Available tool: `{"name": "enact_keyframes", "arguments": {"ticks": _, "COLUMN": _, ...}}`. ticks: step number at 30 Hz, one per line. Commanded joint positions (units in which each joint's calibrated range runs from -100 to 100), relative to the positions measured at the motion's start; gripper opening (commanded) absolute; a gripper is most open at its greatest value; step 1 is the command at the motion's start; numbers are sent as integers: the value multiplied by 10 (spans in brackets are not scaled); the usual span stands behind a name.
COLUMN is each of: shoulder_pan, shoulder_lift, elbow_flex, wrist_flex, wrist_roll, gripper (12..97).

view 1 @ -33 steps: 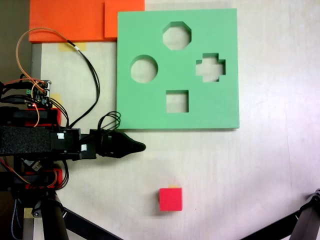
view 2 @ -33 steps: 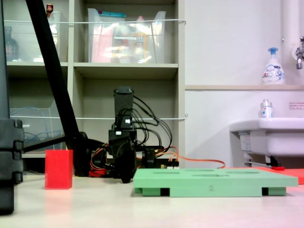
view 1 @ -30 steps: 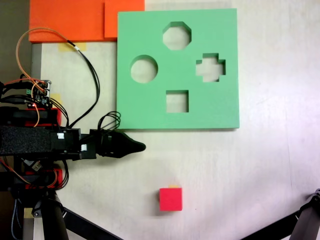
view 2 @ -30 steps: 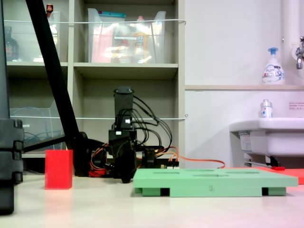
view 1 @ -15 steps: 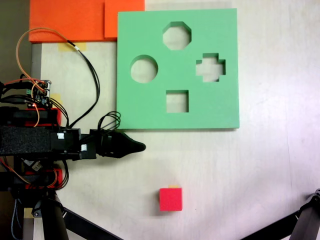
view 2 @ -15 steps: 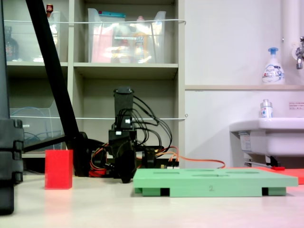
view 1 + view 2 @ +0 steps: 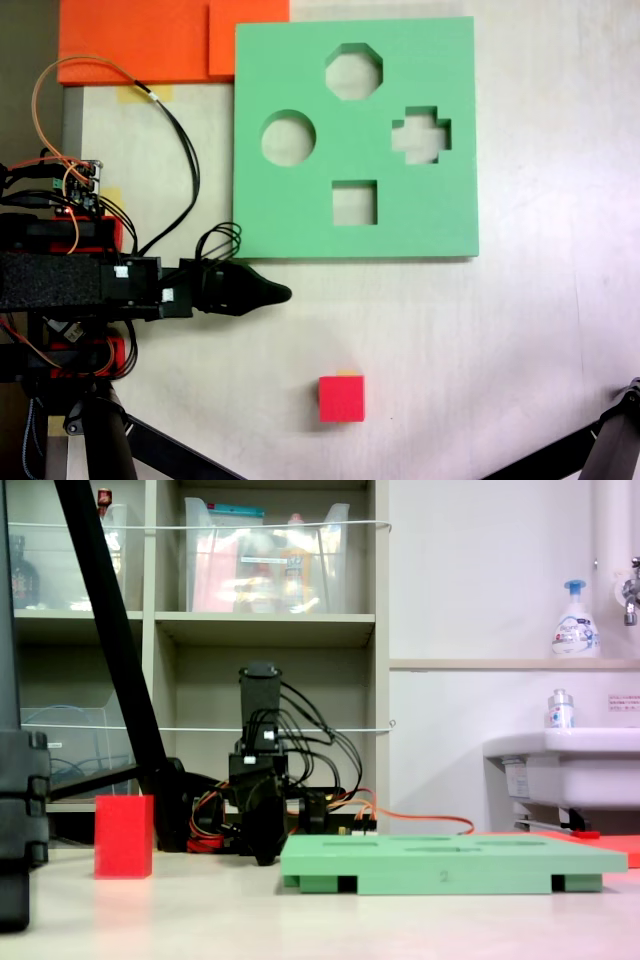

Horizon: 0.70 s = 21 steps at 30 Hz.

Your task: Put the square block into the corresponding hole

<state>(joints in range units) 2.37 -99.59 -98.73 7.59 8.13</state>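
Note:
The square block (image 7: 342, 398), a small red foam cube, sits alone on the pale table at the lower middle of a fixed view; in the other it stands at the left (image 7: 124, 836). The green foam board (image 7: 300, 220) lies flat above it, and the corresponding hole (image 7: 354, 203) is its square cutout near the lower edge. My black gripper (image 7: 280, 293) reaches in from the left just below the board's lower left corner, part open and holding nothing, well apart from the block. Seen from the side, the gripper (image 7: 262, 855) hangs low beside the board (image 7: 450, 865).
The board also has a round cutout (image 7: 288, 138), an octagonal cutout (image 7: 354, 71) and a cross-shaped cutout (image 7: 421, 135). Orange foam sheets (image 7: 140, 40) lie at the top left. Wires (image 7: 185, 150) loop by the arm's base. Black stand legs (image 7: 610, 440) cross the bottom corners.

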Motion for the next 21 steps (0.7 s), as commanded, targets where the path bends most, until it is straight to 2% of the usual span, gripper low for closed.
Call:
{"name": "enact_keyframes", "arguments": {"ticks": 1, "shoulder_pan": 1, "shoulder_lift": -4, "elbow_flex": -13, "wrist_flex": -63, "wrist_roll": -4, "gripper": 485}}
{"name": "enact_keyframes", "arguments": {"ticks": 3, "shoulder_pan": 2, "shoulder_lift": -4, "elbow_flex": -13, "wrist_flex": -58, "wrist_roll": 0, "gripper": 486}}
{"name": "enact_keyframes", "arguments": {"ticks": 5, "shoulder_pan": -4, "shoulder_lift": -4, "elbow_flex": -13, "wrist_flex": -53, "wrist_roll": 60, "gripper": 483}}
{"name": "enact_keyframes", "arguments": {"ticks": 8, "shoulder_pan": -43, "shoulder_lift": -4, "elbow_flex": -13, "wrist_flex": -10, "wrist_roll": 148, "gripper": 474}}
{"name": "enact_keyframes", "arguments": {"ticks": 11, "shoulder_pan": -89, "shoulder_lift": -4, "elbow_flex": 1, "wrist_flex": -23, "wrist_roll": 220, "gripper": 430}}
{"name": "enact_keyframes", "arguments": {"ticks": 15, "shoulder_pan": -123, "shoulder_lift": -4, "elbow_flex": 157, "wrist_flex": -237, "wrist_roll": 271, "gripper": 389}}
{"name": "enact_keyframes", "arguments": {"ticks": 21, "shoulder_pan": -122, "shoulder_lift": -4, "elbow_flex": 336, "wrist_flex": -551, "wrist_roll": 278, "gripper": 384}}
